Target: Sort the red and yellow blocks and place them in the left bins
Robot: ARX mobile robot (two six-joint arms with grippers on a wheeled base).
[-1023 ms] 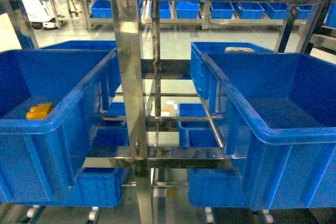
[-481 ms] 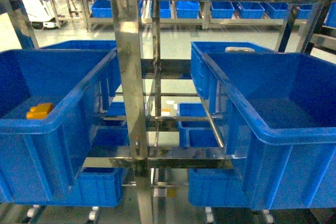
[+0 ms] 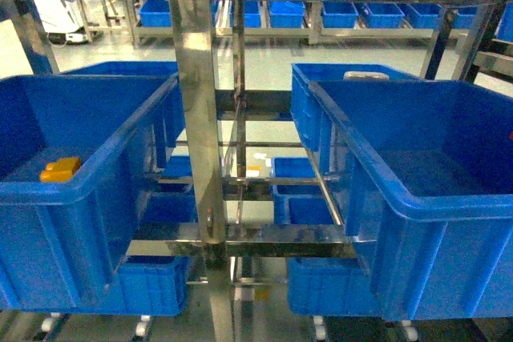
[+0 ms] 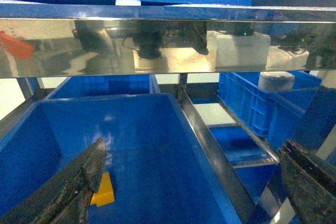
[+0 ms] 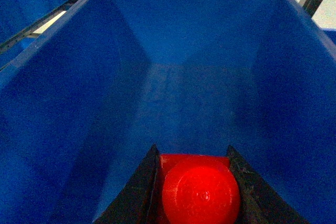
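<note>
Rack: steel shelf [image 3: 196, 118] carrying blue crates.
Right gripper [image 5: 193, 184]: my fingers clamp the red block [image 5: 199, 190], over the right crate [image 5: 199, 93].
Left gripper [image 4: 191, 179]: spread, empty.
Yellow block [image 3: 61, 169]: in left bin [image 3: 96, 190].
Advice: carry red leftward; release low inside a left bin.

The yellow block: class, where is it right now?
The yellow block lies on the floor of the blue crate at the left of the head view, near its left wall; the left wrist view shows it below the open left gripper.
</note>
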